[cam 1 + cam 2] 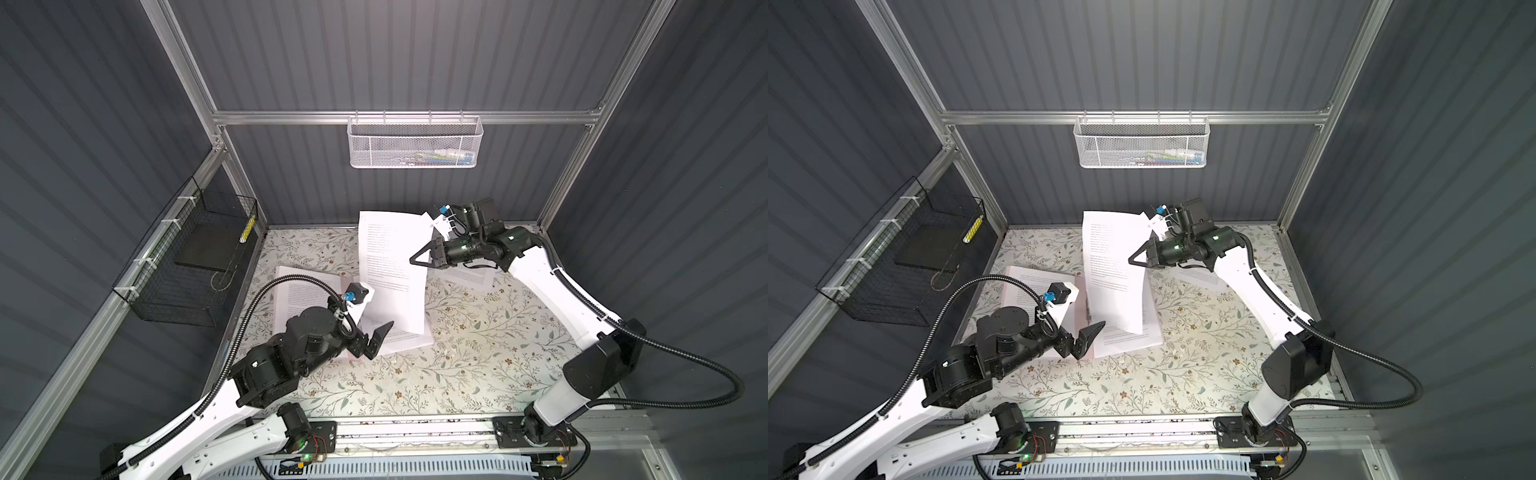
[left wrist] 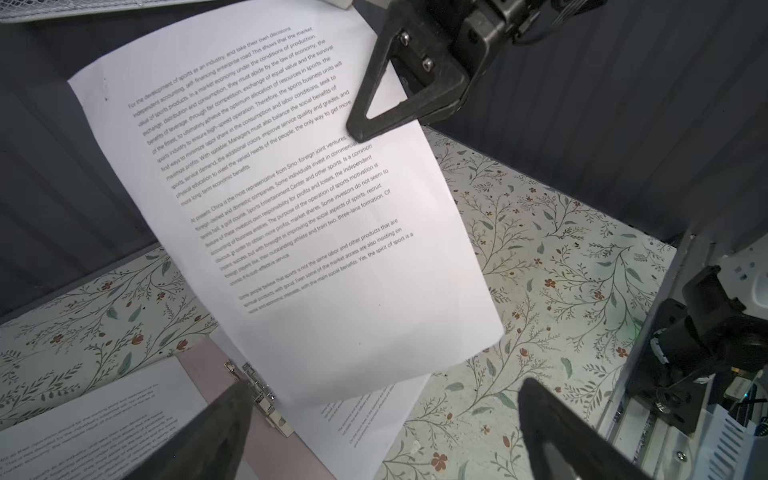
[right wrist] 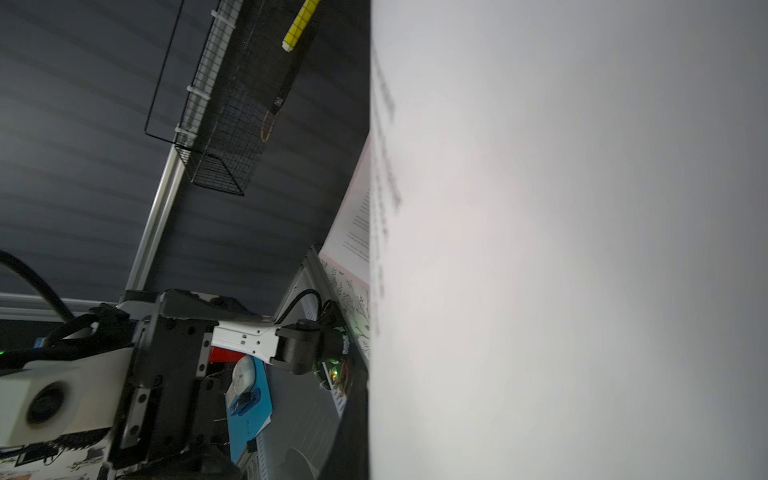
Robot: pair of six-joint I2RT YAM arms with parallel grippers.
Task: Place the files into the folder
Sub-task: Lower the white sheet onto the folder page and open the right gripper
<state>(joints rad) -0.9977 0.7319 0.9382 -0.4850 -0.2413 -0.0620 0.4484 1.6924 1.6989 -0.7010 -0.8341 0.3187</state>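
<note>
The pale pink folder (image 2: 286, 453) lies open on the table, its silver clip (image 2: 257, 395) at the spine. Printed sheets rest on its left half (image 1: 299, 299) and its right half (image 1: 409, 338). My right gripper (image 1: 412, 258) (image 1: 1131, 260) is shut on the edge of one of the files (image 1: 390, 266) (image 2: 291, 208), which hangs in the air over the folder's right half, its lower edge just above it. That sheet fills the right half of the right wrist view (image 3: 540, 249). My left gripper (image 1: 380, 338) (image 2: 386, 449) stands open and empty over the folder's near edge. Another file (image 1: 469, 276) lies under the right arm.
A black wire basket (image 1: 187, 266) holding a flat black slab (image 1: 208, 249) hangs on the left wall. A white mesh basket (image 1: 415, 143) hangs on the back rail. The floral table cover (image 1: 457, 365) spreads out to the front and right of the folder.
</note>
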